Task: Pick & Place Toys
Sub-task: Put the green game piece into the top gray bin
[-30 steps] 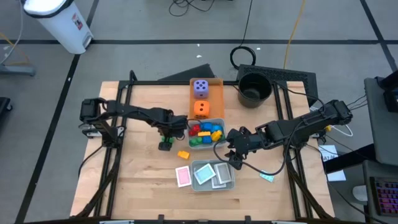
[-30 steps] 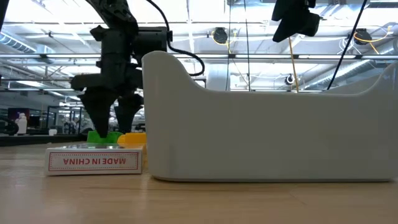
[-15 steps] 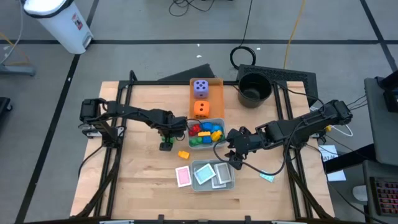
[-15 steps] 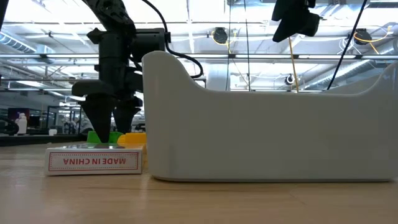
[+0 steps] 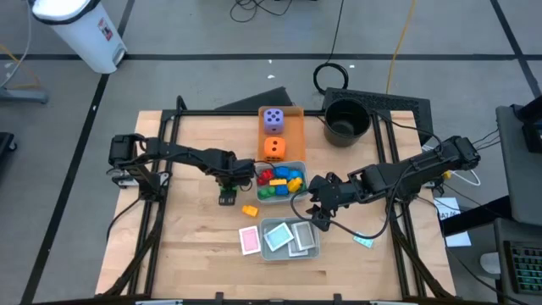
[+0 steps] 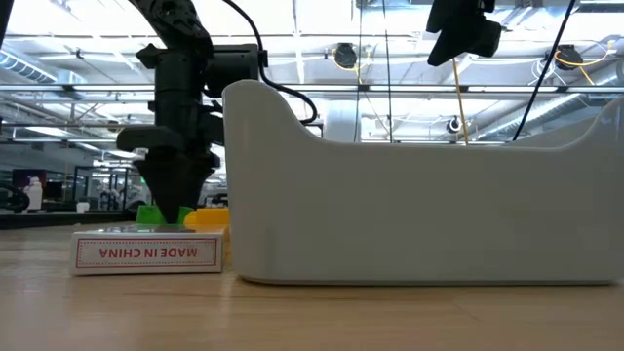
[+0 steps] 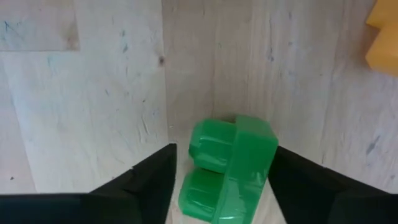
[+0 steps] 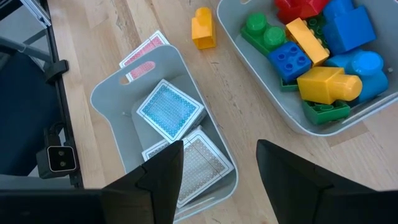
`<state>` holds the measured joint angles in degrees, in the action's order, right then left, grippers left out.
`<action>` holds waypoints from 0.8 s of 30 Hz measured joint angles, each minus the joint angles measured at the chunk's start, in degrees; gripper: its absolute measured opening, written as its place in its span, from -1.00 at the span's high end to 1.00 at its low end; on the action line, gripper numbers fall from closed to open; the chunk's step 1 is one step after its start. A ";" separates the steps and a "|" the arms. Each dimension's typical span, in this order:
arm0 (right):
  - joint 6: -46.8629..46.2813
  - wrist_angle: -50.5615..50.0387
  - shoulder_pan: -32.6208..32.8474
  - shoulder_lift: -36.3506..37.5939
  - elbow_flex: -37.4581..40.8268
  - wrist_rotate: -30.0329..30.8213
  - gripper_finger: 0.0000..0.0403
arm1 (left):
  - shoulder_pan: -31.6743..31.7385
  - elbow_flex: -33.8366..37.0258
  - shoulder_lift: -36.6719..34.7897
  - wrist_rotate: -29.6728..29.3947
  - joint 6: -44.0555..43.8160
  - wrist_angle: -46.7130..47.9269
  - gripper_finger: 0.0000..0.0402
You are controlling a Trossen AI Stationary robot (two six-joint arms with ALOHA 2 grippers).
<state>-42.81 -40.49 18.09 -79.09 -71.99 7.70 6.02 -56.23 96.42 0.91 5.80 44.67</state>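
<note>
The green brick (image 7: pixel 227 168) lies on the bare worktop (image 5: pixel 186 229), left of the brick tray (image 5: pixel 298 191), with the left pincer (image 5: pixel 226 193) down over it. From above the brick is all but hidden under the dark fingers. The left wrist view shows what that view cannot: the brick sits between the two fingers (image 7: pixel 146 186), one on each side, with a thin gap showing on one side, so the pincer is closing round it and a firm clench cannot be confirmed. The low view adds that the fingertips reach down to the brick (image 6: pixel 151 214) just behind the pink card pack (image 6: pixel 148 253).

A yellow brick (image 5: pixel 250 210) lies loose on the worktop near the green one, between the two grey trays. The pink pack (image 5: pixel 248 240) lies just beside the card tray (image 5: pixel 310 250) — its wall fills most of the low view and hides everything beyond it.

Further back, the purple die (image 5: pixel 273 119) and orange die (image 5: pixel 273 149) sit on the orange tray (image 5: pixel 295 113).

The right pincer (image 5: pixel 320 212) hangs between the two grey trays, its fingers apart and empty. Its wrist view alone shows the trays' contents clearly — a teal card (image 8: pixel 170 112) and white cards (image 8: pixel 200 160) in one, and red, blue, yellow and green bricks (image 8: pixel 317 56) piled in the other.
</note>
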 joint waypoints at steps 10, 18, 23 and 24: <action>0.00 0.00 0.00 0.00 0.00 -0.02 0.03 | 0.00 -0.04 -0.07 -0.13 -3.44 0.01 0.24; 0.00 0.00 0.00 0.00 0.00 -0.02 0.03 | 0.00 -0.02 -0.04 0.02 -5.05 0.42 0.61; 0.00 0.00 0.00 0.00 0.00 -0.04 0.03 | 0.07 -0.12 -0.06 0.01 -5.50 1.70 0.87; 0.00 0.01 0.00 0.00 0.00 -0.04 0.03 | 0.18 -0.25 -0.05 0.04 -5.85 2.21 0.92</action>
<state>-42.81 -40.48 18.09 -79.09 -71.99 7.66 6.20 -56.47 96.37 0.95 -0.05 46.88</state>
